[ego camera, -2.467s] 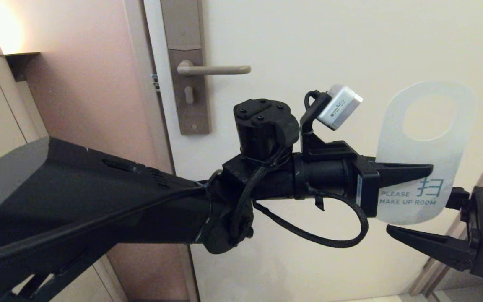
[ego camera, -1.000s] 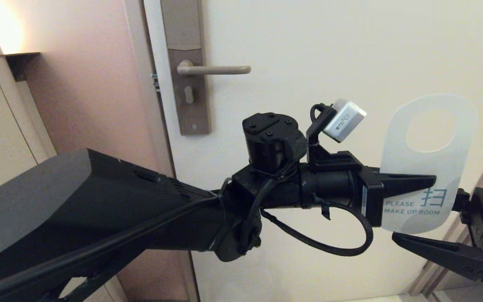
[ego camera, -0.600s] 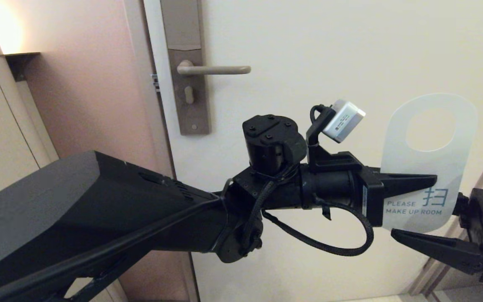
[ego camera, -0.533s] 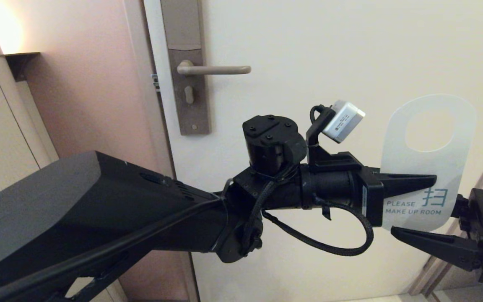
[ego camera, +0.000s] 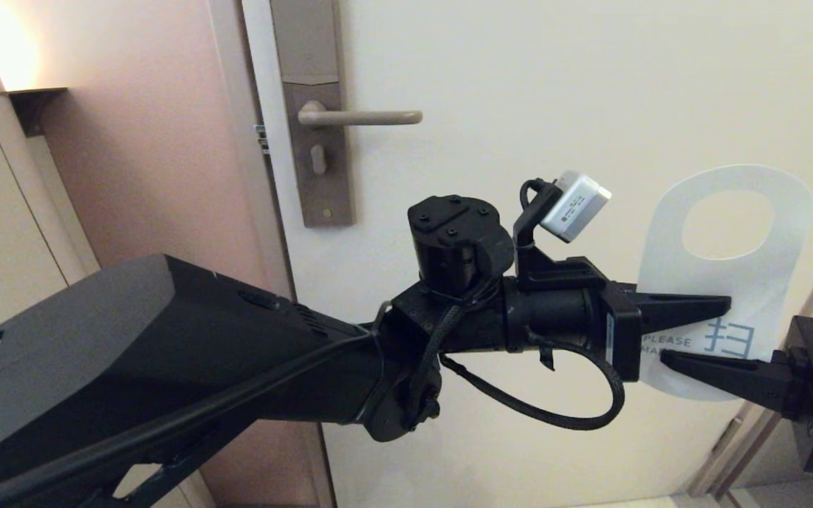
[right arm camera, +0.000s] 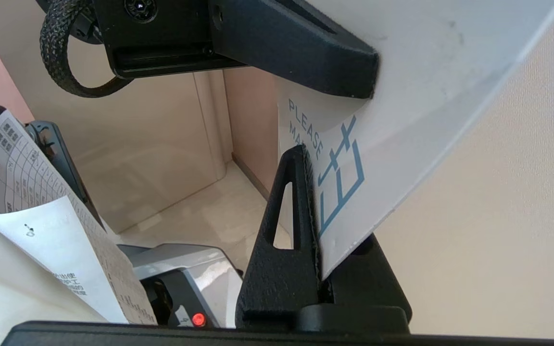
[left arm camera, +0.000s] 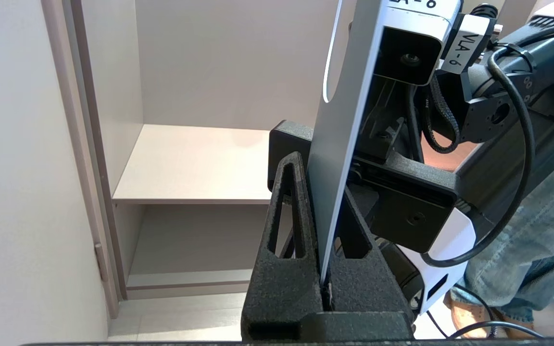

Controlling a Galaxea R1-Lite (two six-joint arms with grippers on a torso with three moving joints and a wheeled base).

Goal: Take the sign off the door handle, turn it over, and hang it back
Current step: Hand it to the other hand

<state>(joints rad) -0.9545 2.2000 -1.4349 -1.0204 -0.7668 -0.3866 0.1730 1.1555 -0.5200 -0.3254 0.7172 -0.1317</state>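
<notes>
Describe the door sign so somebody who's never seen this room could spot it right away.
Start at the cream door with its handle at upper left, then look low and right, where both black grippers meet in mid-air. The sign is the flat white card pinched by the left gripper and the right gripper. Its oval hole and blue "PLEASE" lettering set it apart.

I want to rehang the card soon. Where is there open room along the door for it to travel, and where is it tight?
The door face between the door handle and the sign is bare. Below that it is crowded: the left end effector and right end effector both clamp the sign's lower part, with the left arm across the view's lower half.
</notes>
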